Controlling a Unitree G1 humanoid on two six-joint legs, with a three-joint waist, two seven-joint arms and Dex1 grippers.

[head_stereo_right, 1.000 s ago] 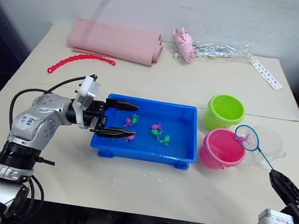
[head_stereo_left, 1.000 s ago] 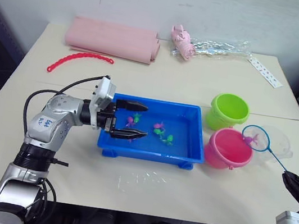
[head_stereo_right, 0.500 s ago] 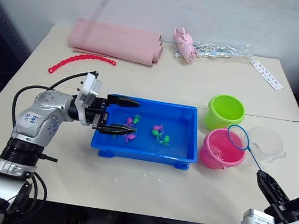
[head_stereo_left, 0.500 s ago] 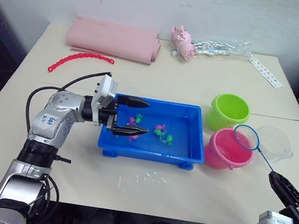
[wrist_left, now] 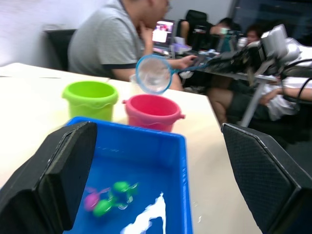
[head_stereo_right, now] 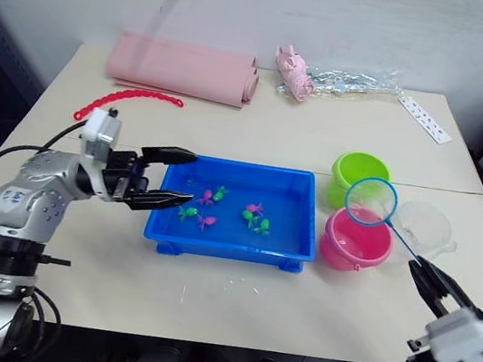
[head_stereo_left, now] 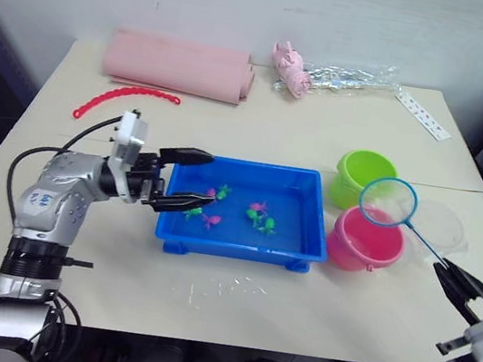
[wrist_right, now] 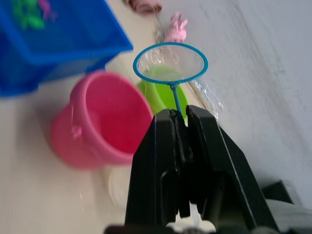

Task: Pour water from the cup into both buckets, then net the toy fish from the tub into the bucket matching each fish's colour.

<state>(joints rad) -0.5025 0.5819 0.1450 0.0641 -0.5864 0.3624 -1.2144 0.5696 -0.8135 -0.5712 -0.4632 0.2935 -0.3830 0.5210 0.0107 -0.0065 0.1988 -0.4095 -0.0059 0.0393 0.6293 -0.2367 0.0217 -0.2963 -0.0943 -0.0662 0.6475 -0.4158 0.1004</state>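
Hovering net [head_stereo_left: 388, 202] btwn pink bucket [head_stereo_left: 364, 240] & green bucket [head_stereo_left: 363, 177].

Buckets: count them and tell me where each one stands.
2. The lime green bucket stands off the blue tub's far right corner; the pink bucket sits just in front of it, beside the tub's right end. None seems hidden.

There were two buckets: one lime green [head_stereo_left: 364, 176] and one pink [head_stereo_left: 365, 241]. One blue tub [head_stereo_left: 238, 244] sat on the surface [head_stereo_left: 250, 302], and one net [head_stereo_left: 389, 203] and one clear cup [head_stereo_left: 444, 228] were in view. In the tub lay about six toy fish, roughly three pink, such as one [head_stereo_left: 211, 221], and three green, such as another [head_stereo_left: 192, 213]; the cluster [head_stereo_left: 261, 220] was too small to count surely. Farther back were one pink rolled mat [head_stereo_left: 179, 65], one red chain [head_stereo_left: 126, 98], one pale-pink toy [head_stereo_left: 291, 68], one clear wrapper [head_stereo_left: 350, 73] and one white strip [head_stereo_left: 424, 116].
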